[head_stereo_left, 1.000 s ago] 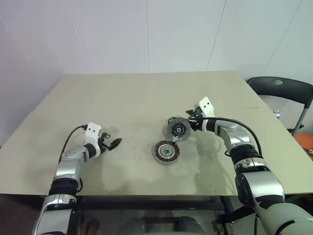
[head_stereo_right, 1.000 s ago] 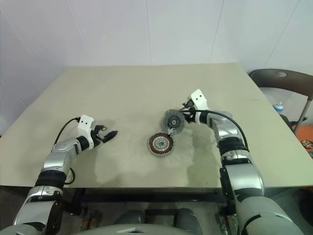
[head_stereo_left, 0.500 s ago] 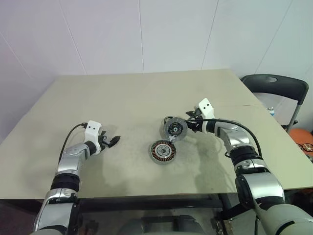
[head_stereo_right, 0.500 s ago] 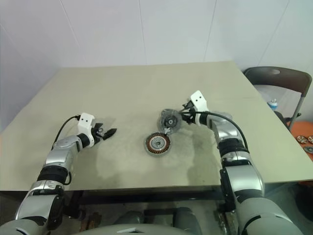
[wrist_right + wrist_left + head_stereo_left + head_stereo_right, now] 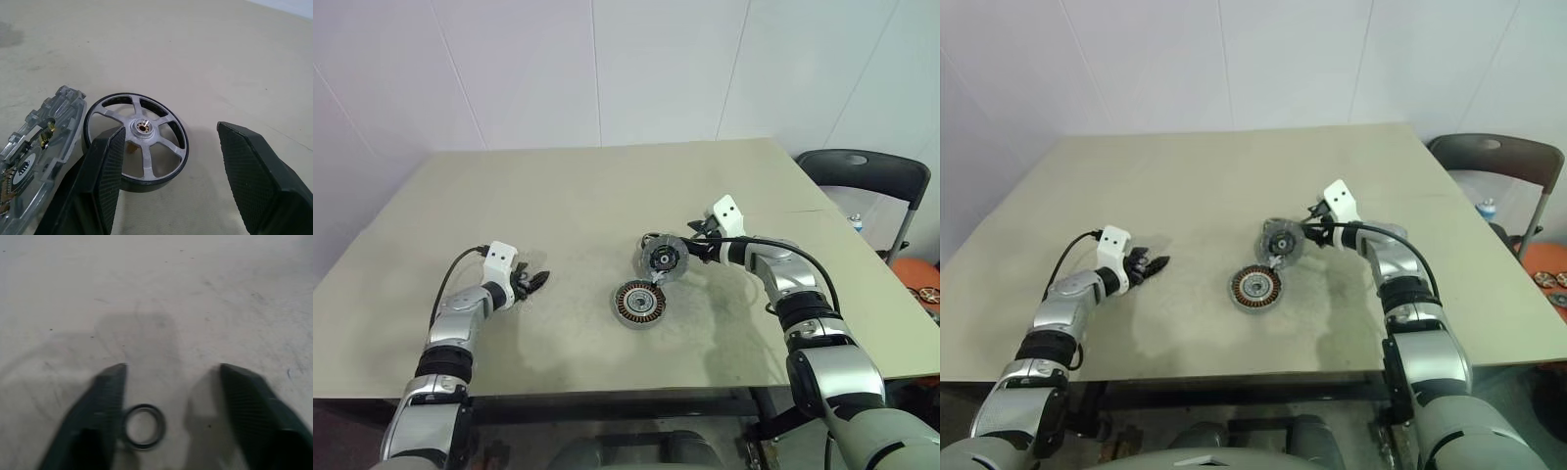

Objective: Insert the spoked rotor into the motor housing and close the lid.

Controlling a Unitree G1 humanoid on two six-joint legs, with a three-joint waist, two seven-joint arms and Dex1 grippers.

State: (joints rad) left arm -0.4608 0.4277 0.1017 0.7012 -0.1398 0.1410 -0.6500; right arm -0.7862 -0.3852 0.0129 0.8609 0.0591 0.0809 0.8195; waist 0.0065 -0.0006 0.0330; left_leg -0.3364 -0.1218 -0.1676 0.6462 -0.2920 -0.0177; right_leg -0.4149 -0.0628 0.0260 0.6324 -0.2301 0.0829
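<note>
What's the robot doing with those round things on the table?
It is putting a little motor together. Its right claw is open around the spoked rotor, with one finger by the rim and the other apart from it, so it is not squeezing it. The motor housing, the one with copper windings, sits on the table just beside it, with no rotor inside yet. The left claw is open over a small black ring.

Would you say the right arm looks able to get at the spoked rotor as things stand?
Probably yes: the right tool stands open right at the spoked rotor, which sits on the table between its fingers, with nothing over it.
</note>
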